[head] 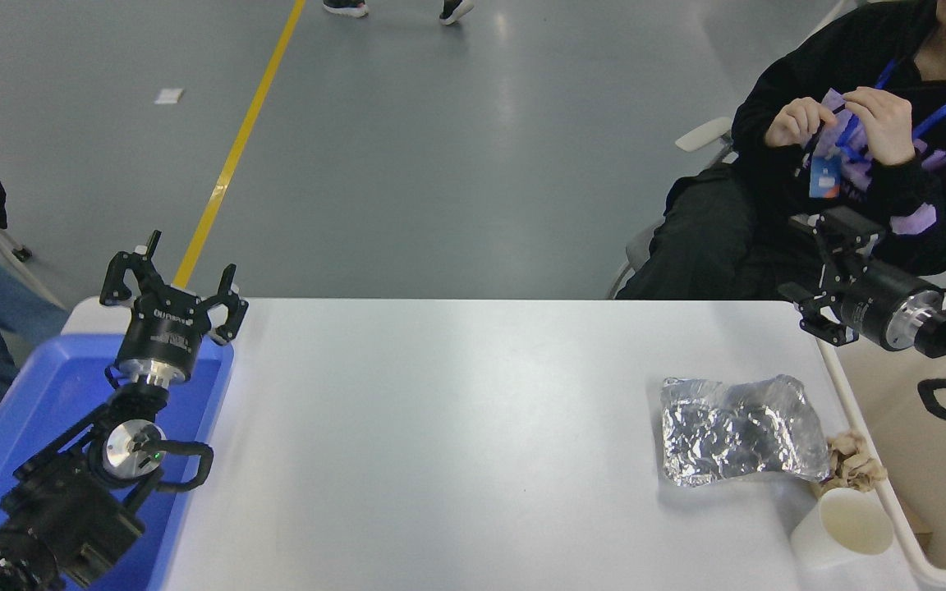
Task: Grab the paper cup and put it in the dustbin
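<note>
The paper cup (pixel 847 529), small and white with a cream inside, sits at the table's front right, its mouth tilted toward the camera, right beside the dustbin's rim. The dustbin (pixel 920 427), a big cream-white tub, fills the right edge. My right gripper (pixel 811 267) hangs open and empty over the dustbin's far left corner, pointing left, well behind the cup. My left gripper (pixel 173 279) is parked open at the lower left, above the blue tray.
A crinkled silver foil bag (pixel 736 431) lies left of the dustbin, with a crumpled brown paper wad (pixel 855 464) between it and the cup. A blue tray (pixel 21 419) sits at the left edge. A seated person (pixel 851 148) is close behind the right gripper.
</note>
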